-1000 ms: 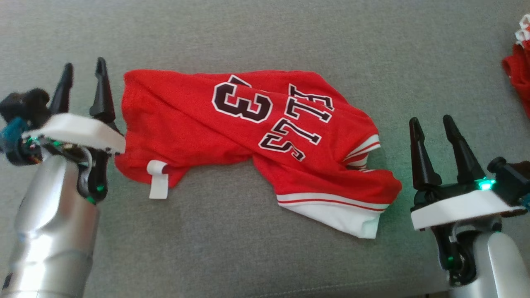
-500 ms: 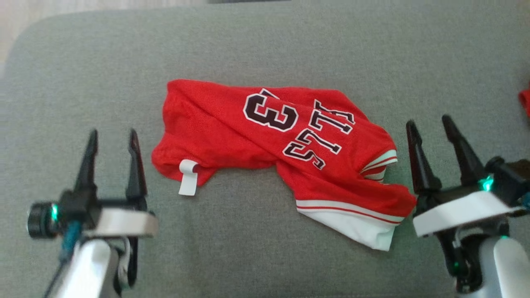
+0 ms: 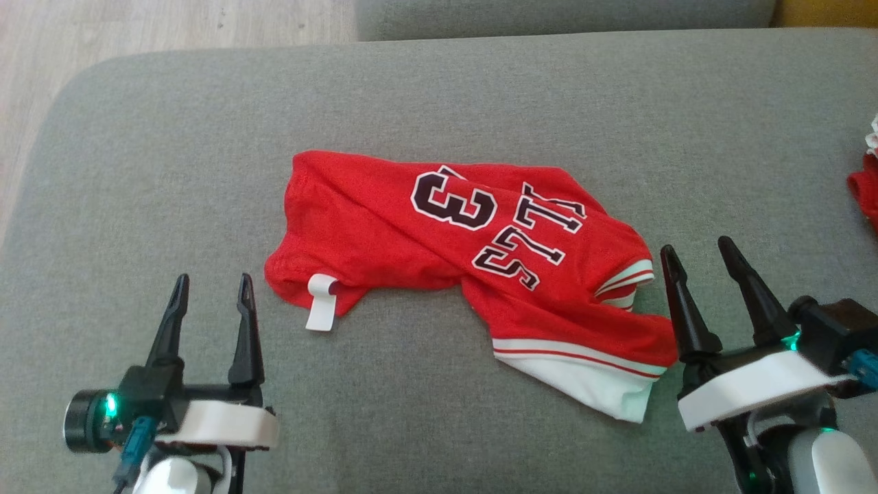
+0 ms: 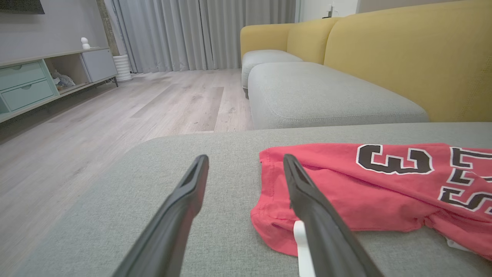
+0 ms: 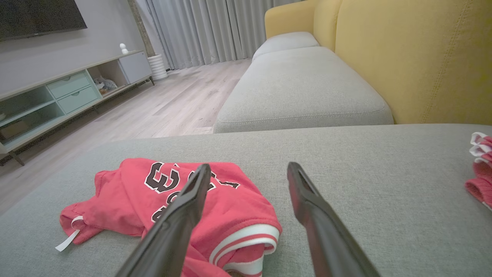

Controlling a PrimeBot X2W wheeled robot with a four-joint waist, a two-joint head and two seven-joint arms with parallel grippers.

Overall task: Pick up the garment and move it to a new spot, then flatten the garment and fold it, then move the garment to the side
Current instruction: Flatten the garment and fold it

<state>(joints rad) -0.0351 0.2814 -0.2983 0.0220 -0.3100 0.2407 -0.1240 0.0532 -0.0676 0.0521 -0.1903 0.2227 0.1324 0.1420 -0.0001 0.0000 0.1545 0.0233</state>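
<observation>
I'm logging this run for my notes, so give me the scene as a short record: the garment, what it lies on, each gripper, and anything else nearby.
garment: red jersey, crumpled, not yet flat, number 3 and lettering facing up
tag: white tag hanging off the hem at the robot's left
surface: grey cushion
left gripper: open, holding nothing, apart from the jersey
right gripper: open, holding nothing, close beside the white-trimmed end
other: second red garment at the cushion's right edge
</observation>
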